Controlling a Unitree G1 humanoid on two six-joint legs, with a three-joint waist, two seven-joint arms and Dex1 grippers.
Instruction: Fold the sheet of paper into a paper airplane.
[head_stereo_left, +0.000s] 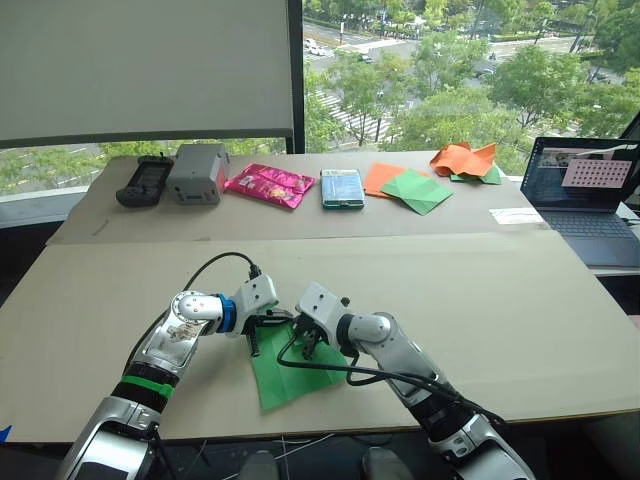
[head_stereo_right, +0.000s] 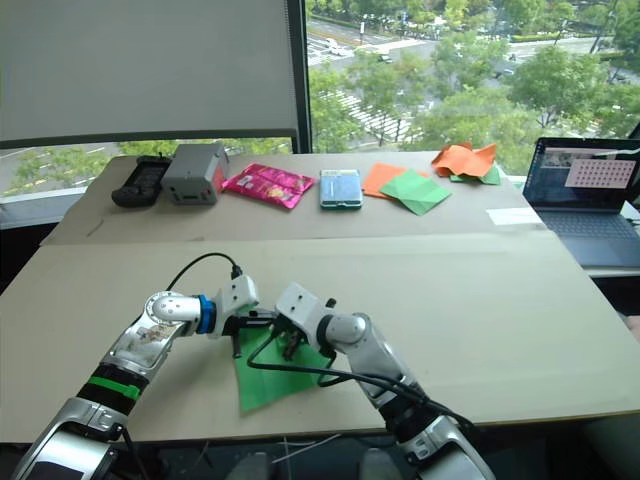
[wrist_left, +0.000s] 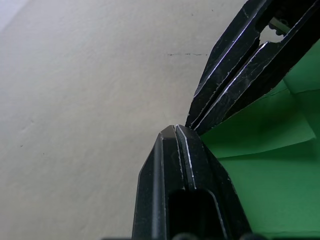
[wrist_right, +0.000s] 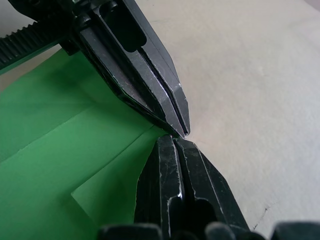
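Our arms: both reach inward over the near table (head_stereo_left: 520, 310), bent at the elbows, wrists angled toward each other so the grippers meet tip to tip.
Left gripper (wrist_left: 176, 131): fingers pressed together with no gap; we cannot tell whether any paper is pinched between them.
Right gripper (wrist_right: 172, 141): fingers likewise closed flat against each other, its tip almost touching the left gripper's tip at the paper's far edge.
Sheet of paper (head_stereo_left: 290, 375): one bright green sheet lying flat near the front edge of the near table, under and just in front of both grippers.
Wrist views: these show folded flaps and creases on the sheet, and the two closed tips meeting at its corner.
Head views: these show the far table, holding one black handheld controller (head_stereo_left: 146, 181), one grey box (head_stereo_left: 197, 173), one pink packet (head_stereo_left: 270, 184), one phone-like device (head_stereo_left: 342, 188), one flat orange sheet (head_stereo_left: 381, 176) under one smooth green sheet (head_stereo_left: 418, 190), and one crumpled orange-and-green heap (head_stereo_left: 467, 161).
Right side: one open laptop (head_stereo_left: 588, 200).
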